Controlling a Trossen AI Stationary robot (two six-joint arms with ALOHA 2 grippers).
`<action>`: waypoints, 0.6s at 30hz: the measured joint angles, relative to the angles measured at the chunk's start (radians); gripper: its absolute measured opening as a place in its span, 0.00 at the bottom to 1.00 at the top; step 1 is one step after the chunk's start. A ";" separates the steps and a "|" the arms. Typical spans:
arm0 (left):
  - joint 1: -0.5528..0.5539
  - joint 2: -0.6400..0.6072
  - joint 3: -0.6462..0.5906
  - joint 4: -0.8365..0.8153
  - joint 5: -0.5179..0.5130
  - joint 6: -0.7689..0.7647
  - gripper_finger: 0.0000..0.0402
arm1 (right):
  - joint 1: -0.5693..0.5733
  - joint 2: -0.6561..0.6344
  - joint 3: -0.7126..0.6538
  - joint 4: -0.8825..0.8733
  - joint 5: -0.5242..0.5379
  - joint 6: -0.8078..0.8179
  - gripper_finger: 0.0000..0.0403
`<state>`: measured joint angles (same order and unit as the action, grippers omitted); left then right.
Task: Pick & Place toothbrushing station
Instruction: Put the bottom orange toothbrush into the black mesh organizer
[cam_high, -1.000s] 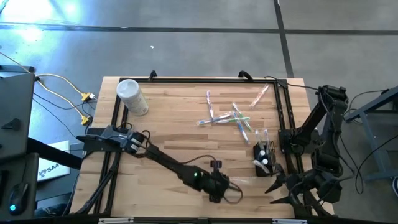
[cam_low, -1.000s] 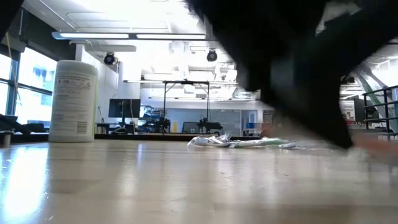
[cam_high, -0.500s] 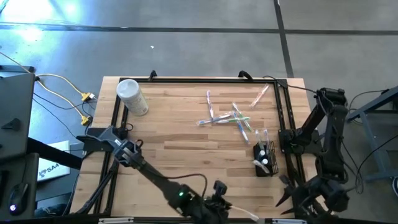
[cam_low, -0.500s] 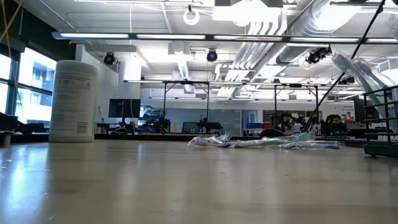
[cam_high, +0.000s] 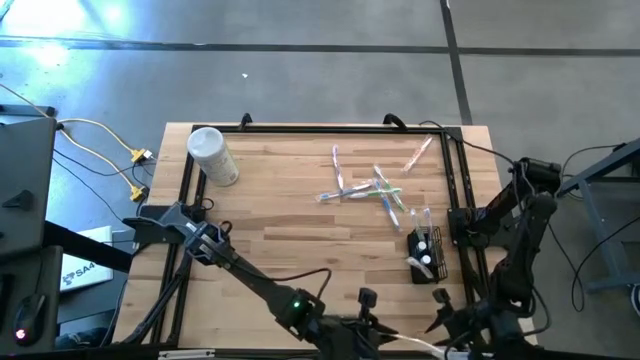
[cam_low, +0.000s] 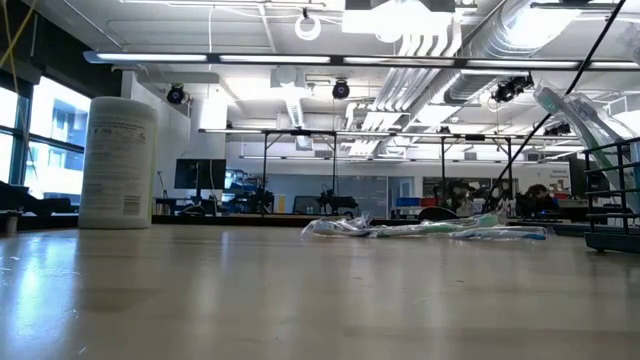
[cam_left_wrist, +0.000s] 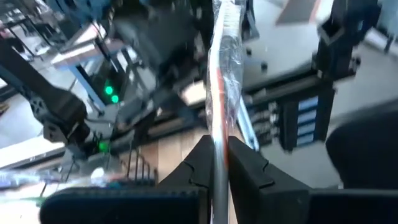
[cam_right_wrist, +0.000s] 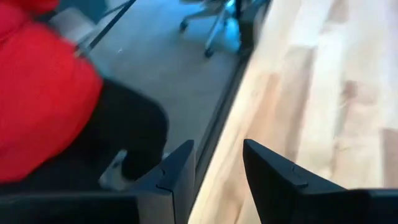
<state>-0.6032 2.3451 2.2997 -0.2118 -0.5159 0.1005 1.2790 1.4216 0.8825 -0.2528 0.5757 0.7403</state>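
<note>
My left gripper (cam_high: 385, 340) hangs over the table's near edge, shut on a clear-wrapped toothbrush (cam_left_wrist: 222, 74) that sticks out toward the right (cam_high: 420, 347). The black wire-mesh holder (cam_high: 425, 255) stands near the right edge with a few brushes upright in it. Several more wrapped toothbrushes (cam_high: 370, 187) lie flat in a loose pile mid-table, and they also show in the low view (cam_low: 420, 230). One toothbrush (cam_high: 420, 152) lies alone at the far right. My right gripper (cam_high: 445, 322) is open at the near right corner, with nothing between its fingers (cam_right_wrist: 177, 171). My left gripper pinches the toothbrush's wrapped shaft (cam_left_wrist: 217, 140) between its two fingers. The brush runs lengthwise along the fingers and reaches far out past their tips. It is lifted clear of the table and points toward the right side, about level. The part behind the fingertips is hidden.
A white wipes canister (cam_high: 212, 155) stands at the far left of the wooden table (cam_high: 290, 230). A black frame rail (cam_high: 462, 190) runs along the right side beside the holder. A person in a red top (cam_right_wrist: 43, 93) is beyond the table's edge.
My left gripper has risen and drawn back toward the table's near edge, leaving the low view, with the toothbrush still between its fingers. My right gripper has sunk and shifted slightly toward the near edge.
</note>
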 joint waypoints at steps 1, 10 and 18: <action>-0.003 0.000 0.000 0.024 -0.001 0.000 0.05 | -0.006 0.000 0.000 0.001 0.030 0.000 0.32; -0.047 0.000 0.000 0.091 -0.218 -0.026 0.05 | 0.041 -0.005 0.000 0.006 0.483 -0.068 0.32; -0.059 0.000 0.000 0.109 -0.265 -0.007 0.05 | 0.113 -0.005 0.000 0.203 0.796 -0.348 0.32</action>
<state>-0.6624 2.3451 2.3000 -0.1031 -0.7811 0.0930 1.3922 1.4162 0.8822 -0.0499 1.3720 0.3922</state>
